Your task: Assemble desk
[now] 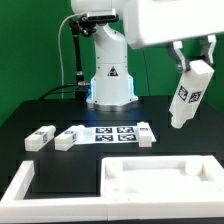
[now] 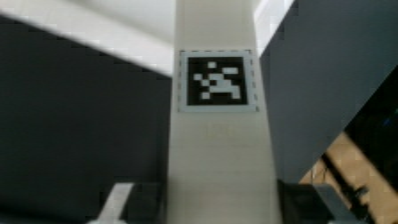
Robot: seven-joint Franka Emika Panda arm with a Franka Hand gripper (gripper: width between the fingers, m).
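My gripper (image 1: 192,58) is shut on a white square desk leg (image 1: 188,95) and holds it tilted in the air at the exterior view's right, above the table. In the wrist view the leg (image 2: 222,140) fills the middle, with a black-and-white tag on it, and a finger (image 2: 128,200) presses each side. The white rimmed tabletop panel (image 1: 165,180) lies flat at the front of the table, below the held leg. Three more white legs (image 1: 40,138) (image 1: 70,138) (image 1: 147,132) lie near the table's middle.
The marker board (image 1: 113,135) lies flat between the loose legs. A white border strip (image 1: 22,186) edges the table at the front left. The robot's white base (image 1: 110,75) stands at the back, before a green backdrop.
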